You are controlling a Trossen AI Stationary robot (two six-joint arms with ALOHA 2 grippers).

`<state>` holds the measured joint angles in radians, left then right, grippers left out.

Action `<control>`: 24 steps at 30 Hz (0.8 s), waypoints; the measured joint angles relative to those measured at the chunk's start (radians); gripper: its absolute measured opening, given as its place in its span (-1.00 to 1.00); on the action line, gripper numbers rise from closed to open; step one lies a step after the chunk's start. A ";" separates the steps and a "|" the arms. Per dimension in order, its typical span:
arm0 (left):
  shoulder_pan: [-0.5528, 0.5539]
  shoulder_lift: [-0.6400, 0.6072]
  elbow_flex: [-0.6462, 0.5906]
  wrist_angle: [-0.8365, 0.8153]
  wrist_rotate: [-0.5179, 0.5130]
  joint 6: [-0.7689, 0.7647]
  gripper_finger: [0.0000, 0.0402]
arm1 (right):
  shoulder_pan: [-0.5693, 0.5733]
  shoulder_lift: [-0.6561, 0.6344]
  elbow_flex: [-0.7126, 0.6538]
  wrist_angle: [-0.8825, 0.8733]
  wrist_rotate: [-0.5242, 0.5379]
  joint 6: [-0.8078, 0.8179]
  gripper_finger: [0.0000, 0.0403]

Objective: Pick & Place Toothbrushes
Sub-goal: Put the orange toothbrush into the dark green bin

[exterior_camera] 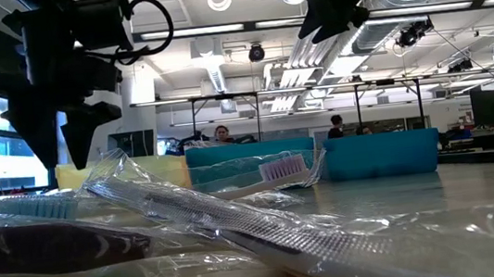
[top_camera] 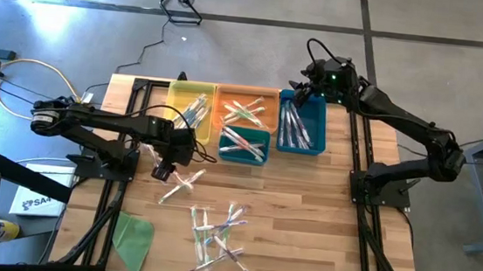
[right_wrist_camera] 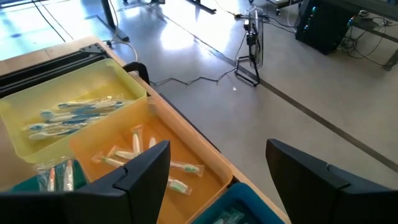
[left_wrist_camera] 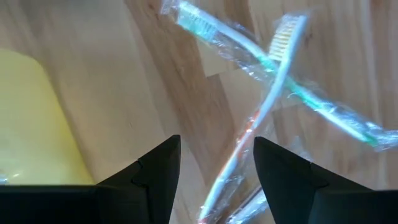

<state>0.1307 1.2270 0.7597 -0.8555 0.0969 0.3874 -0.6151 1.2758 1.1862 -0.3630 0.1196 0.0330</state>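
Your wooden bench [top_camera: 323, 204] stands in the middle of the overhead view. Along its far edge sit four bins: a yellow bin [top_camera: 188, 104] at left, an orange bin [top_camera: 246, 106] beside it, a smaller teal bin [top_camera: 244, 144] just in front of the orange one, and a blue bin [top_camera: 303, 125] at right; each holds wrapped toothbrushes. A flat green sheet [top_camera: 133, 237] lies near the bench's near left corner. Your left tool [top_camera: 163, 172] hangs just above the bench in front of the yellow bin, its fingers spread wide and holding nothing, right beside a crossed pair of toothbrushes [top_camera: 182, 184]. Your right tool [top_camera: 300, 92] hovers over the blue bin's far edge, also wide apart and empty. A loose pile of toothbrushes [top_camera: 220, 235] lies near the bench's near middle.
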 joint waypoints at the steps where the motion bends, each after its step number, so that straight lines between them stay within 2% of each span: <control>1: 0.000 0.000 0.000 0.000 0.009 -0.002 -0.01 | 0.000 0.000 0.000 0.000 -0.005 0.000 0.28; 8: 0.000 0.000 0.000 -0.001 0.032 -0.072 -0.01 | 0.000 0.000 0.000 0.000 -0.026 0.001 0.28; 12: -0.006 0.008 0.000 -0.002 0.079 -0.133 -0.01 | 0.000 0.000 0.000 0.000 -0.026 0.001 0.28; 21: -0.149 0.089 0.000 0.000 0.082 -0.240 -0.01 | 0.000 0.000 0.000 0.000 -0.026 0.001 0.28; 24: -0.166 0.107 0.000 0.004 0.040 -0.290 -0.01 | 0.000 0.000 0.000 0.000 -0.026 0.001 0.28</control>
<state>-0.0352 1.3338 0.7601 -0.8516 0.1374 0.0972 -0.6155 1.2758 1.1862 -0.3630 0.0937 0.0338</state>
